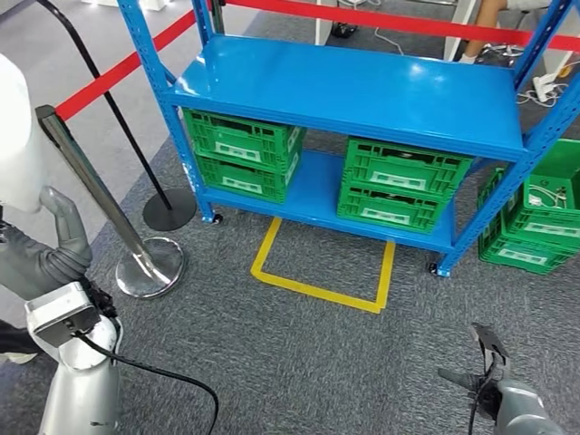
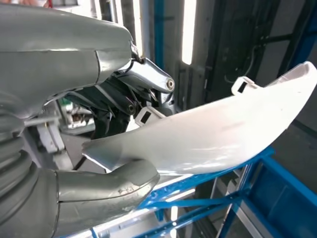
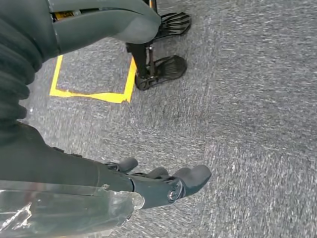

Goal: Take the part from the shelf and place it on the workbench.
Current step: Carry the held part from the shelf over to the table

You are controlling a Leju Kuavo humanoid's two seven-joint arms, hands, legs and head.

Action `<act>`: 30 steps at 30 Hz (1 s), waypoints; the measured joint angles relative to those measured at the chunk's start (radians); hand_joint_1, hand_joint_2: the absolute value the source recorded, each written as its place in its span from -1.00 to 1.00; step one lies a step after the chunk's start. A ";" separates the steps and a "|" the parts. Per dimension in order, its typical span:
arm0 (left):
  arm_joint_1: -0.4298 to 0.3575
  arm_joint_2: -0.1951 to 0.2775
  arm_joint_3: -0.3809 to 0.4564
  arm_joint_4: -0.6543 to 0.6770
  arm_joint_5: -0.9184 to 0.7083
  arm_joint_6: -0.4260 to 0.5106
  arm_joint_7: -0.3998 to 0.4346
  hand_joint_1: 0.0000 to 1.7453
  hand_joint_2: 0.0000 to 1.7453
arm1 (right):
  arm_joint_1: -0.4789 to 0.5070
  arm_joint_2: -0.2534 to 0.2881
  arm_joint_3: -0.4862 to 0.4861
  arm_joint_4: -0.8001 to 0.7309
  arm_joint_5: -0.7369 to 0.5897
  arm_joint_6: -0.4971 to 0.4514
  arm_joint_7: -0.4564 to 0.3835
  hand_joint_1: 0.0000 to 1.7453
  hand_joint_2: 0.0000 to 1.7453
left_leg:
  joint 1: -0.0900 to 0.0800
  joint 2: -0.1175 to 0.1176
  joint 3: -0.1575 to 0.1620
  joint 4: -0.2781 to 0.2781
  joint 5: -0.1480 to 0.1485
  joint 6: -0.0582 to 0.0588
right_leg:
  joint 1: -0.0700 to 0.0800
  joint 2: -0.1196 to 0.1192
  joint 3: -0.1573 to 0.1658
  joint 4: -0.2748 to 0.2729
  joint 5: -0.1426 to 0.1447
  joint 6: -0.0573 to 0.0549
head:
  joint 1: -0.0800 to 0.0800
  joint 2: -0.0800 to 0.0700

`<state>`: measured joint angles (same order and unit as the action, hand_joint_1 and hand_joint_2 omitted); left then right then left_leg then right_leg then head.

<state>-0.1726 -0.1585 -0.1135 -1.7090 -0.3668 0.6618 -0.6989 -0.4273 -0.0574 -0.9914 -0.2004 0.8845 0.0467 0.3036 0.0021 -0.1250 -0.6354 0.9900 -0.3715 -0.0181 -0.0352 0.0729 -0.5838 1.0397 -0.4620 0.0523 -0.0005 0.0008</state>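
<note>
My left hand is raised at the left of the head view and holds a long, curved white part. In the left wrist view the white part lies gripped between the thick grey thumb and the darker fingers, and it sticks out well past the hand. The blue shelf stands ahead of me with its top board bare. Low at the right, my right hand hangs with its fingers spread and holds nothing. In the right wrist view the right hand is over grey carpet.
Green crates sit on the shelf's lower board, and more green crates stand right of it. A yellow tape square marks the carpet before the shelf. A chrome stanchion and red barrier belt stand left. A person's legs are behind.
</note>
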 joint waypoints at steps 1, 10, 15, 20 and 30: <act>0.001 0.001 0.000 -0.001 -0.001 0.000 0.000 1.00 1.00 | -0.001 0.001 0.000 0.000 0.002 0.000 -0.004 -1.00 1.00 | 0.000 0.005 -0.005 0.003 -0.002 -0.005 | 0.000 -0.011 -0.002 0.001 0.003 -0.007 | 0.000 0.000; 0.012 0.025 -0.012 -0.004 0.070 -0.001 0.000 1.00 1.00 | 0.003 0.000 0.000 0.000 0.018 0.036 0.028 -1.00 1.00 | -0.006 0.131 -0.063 0.181 -0.079 -0.007 | 0.014 -0.125 -0.008 -0.004 0.012 -0.033 | -0.012 0.000; 0.011 0.033 -0.028 -0.004 0.056 -0.003 0.007 1.00 1.00 | 0.003 -0.005 0.002 0.000 0.026 0.041 0.016 -1.00 1.00 | -0.026 0.184 0.026 0.007 -0.035 0.023 | 0.027 -0.179 -0.006 -0.006 0.011 -0.018 | -0.010 0.000; -0.001 0.023 -0.027 -0.004 0.017 -0.002 0.013 1.00 1.00 | 0.000 -0.004 0.011 0.000 0.029 0.008 0.015 -1.00 1.00 | -0.016 0.128 0.023 -0.004 -0.019 0.045 | 0.022 -0.086 -0.077 0.149 -0.080 0.000 | -0.003 0.000; -0.055 -0.053 -0.057 0.004 0.044 -0.012 0.019 1.00 1.00 | -0.040 0.032 0.005 0.001 -0.003 -0.080 0.087 -1.00 1.00 | -0.007 0.010 -0.005 0.013 -0.004 0.017 | 0.006 0.005 -0.013 0.005 0.006 -0.001 | -0.002 0.000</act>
<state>-0.2275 -0.2112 -0.1704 -1.7049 -0.3233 0.6494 -0.6799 -0.4674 -0.0258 -0.9864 -0.1992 0.8810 -0.0333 0.3910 -0.0047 -0.1155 -0.6402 1.0035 -0.3752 -0.0006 -0.0294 0.0784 -0.5973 1.0450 -0.4562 0.0516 -0.0023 0.0008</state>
